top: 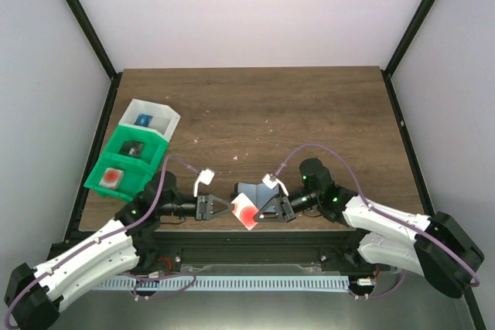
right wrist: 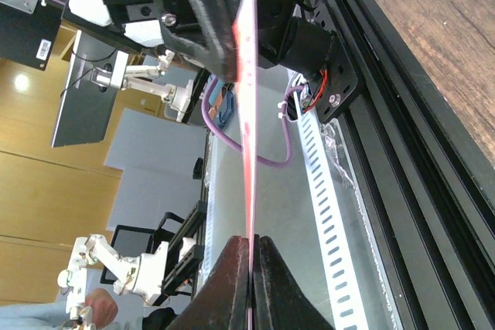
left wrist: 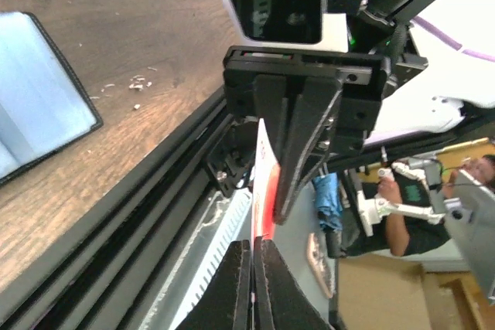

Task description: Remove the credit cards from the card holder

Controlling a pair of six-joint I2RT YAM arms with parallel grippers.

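Plainly, both sets of jaws are pinching one and the same card. The left gripper is sitting at the bottom middle of its own view, its two fingers pressing together on the card's near edge with only the thin sheet between them. The right gripper is doing the same at the bottom of its own view, fingers closing on the opposite edge. From there the card is running edge-on up the frame to the left arm's fingers at the top.

The card, white with a red patch, is hanging in the air between the two grippers, at the lower middle of the top view.

The holder is lying open and flat on the table at the left edge of the left wrist view. Its pale blue panel is facing up inside a black rim, and neither gripper is touching it. In the top view it is showing as a dark shape just above the card.

A green bin and a white bin are standing at the left of the top view, well apart from the grippers.
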